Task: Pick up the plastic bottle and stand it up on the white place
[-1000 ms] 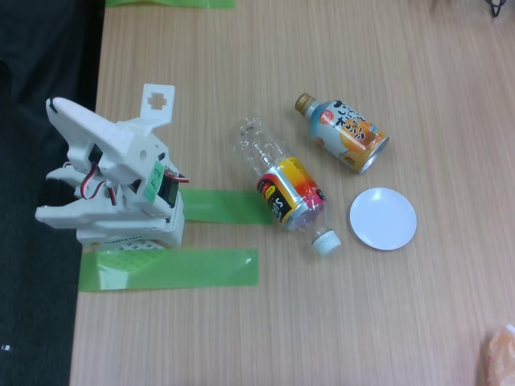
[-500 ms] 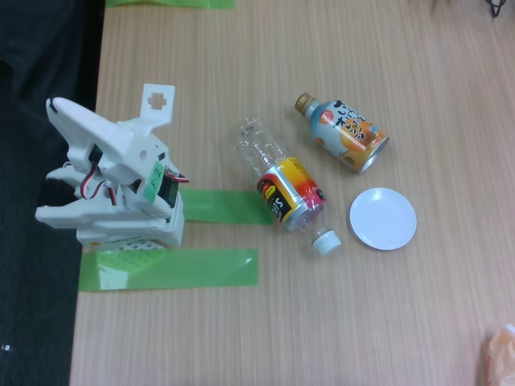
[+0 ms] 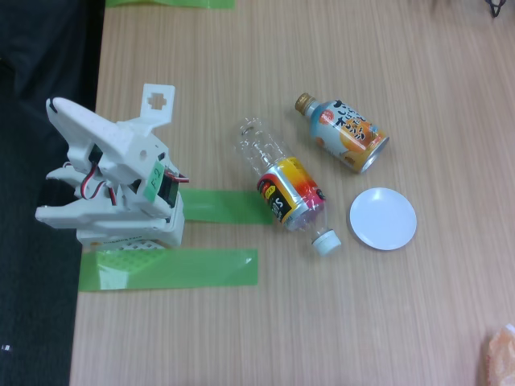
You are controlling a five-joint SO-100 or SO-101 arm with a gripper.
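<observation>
Nothing moves since earlier: arm (image 3: 109,181) stays folded at left, fingers' opening can't be told. Bottle (image 3: 282,181) lies on tabletop (image 3: 241,322), cap (image 3: 325,240) near white disc (image 3: 383,218), not touching.

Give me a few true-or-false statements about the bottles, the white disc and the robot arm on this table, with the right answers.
1. The plastic bottle lies on its side. True.
2. Its white cap points toward the robot arm. False: the cap points away from the arm, toward the lower right of the fixed view, near the white disc.
3. The white disc has nothing on it. True.
4. The gold-capped bottle stands upright. False: it lies on its side too.
5. The arm is reaching over the plastic bottle. False: it sits folded at the table's left edge, apart from both bottles.
</observation>
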